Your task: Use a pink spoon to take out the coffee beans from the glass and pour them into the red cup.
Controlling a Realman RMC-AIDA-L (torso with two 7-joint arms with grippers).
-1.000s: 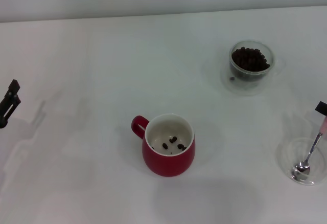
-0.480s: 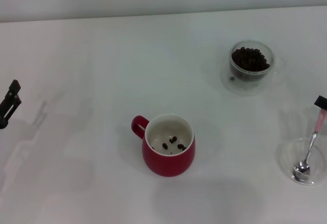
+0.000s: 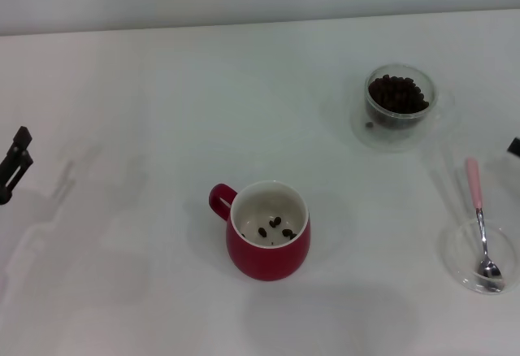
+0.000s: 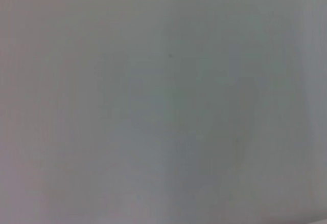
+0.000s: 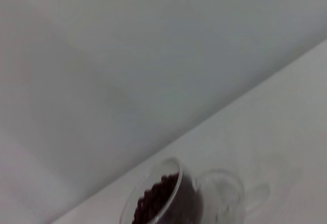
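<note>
The pink spoon (image 3: pixel 479 219) lies free at the right, with its silver bowl in a flat clear dish (image 3: pixel 451 252) and its pink handle resting over the dish's far rim. The glass (image 3: pixel 399 106) stands at the back right, full of coffee beans (image 3: pixel 396 94). It also shows in the right wrist view (image 5: pixel 153 199). The red cup (image 3: pixel 268 246) stands in the middle near the front, with a few beans inside. My right gripper (image 3: pixel 513 146) shows only as a black tip at the right edge, apart from the spoon. My left gripper (image 3: pixel 15 162) is parked at the left edge.
The white table (image 3: pixel 162 128) meets a pale wall at the back. One loose bean (image 3: pixel 370 124) lies beside the glass's base. The left wrist view shows only a blank grey surface.
The spoon's handle, held up at the right gripper's tip before, has dropped down and to the left, and it now lies on the dish rim. The right gripper has drawn back toward the right edge.
</note>
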